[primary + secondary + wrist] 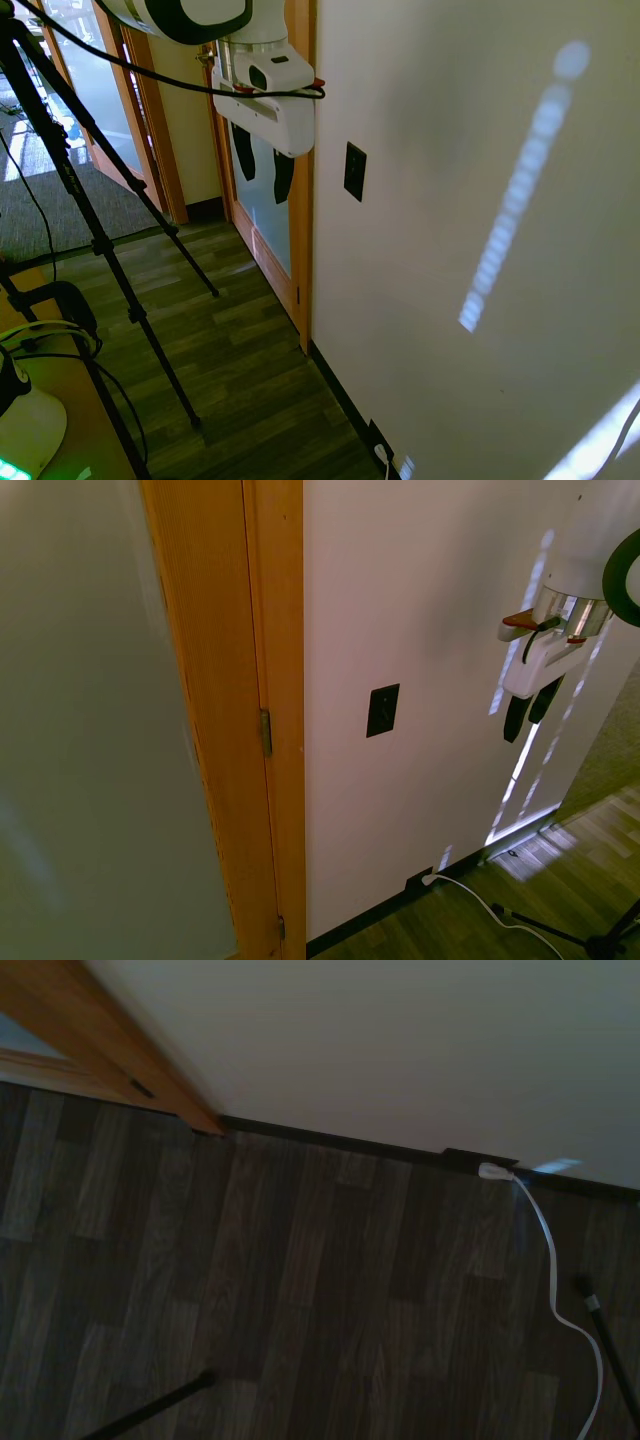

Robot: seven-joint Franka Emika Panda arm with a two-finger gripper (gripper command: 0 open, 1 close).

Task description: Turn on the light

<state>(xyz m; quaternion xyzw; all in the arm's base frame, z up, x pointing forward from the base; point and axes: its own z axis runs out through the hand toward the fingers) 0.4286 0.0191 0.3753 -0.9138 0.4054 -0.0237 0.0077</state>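
The switch [354,171] is a small black upright plate on the white wall [480,200], just beside the wooden door frame [300,150]. The gripper [264,165] hangs pointing down at about the switch's height, well out from the wall, probably because a sideways push has yet to be lined up. Its fingers [283,172] stand slightly spread, pinching nothing. The second exterior view shows the gap between gripper [530,712] and switch [382,710] plainly. The wrist view misses the switch, showing floor [300,1310], the low outlet [480,1158] and its white cable [555,1280].

The arm [190,20] is cut off by the top edge; switch [382,710] detail is too small.
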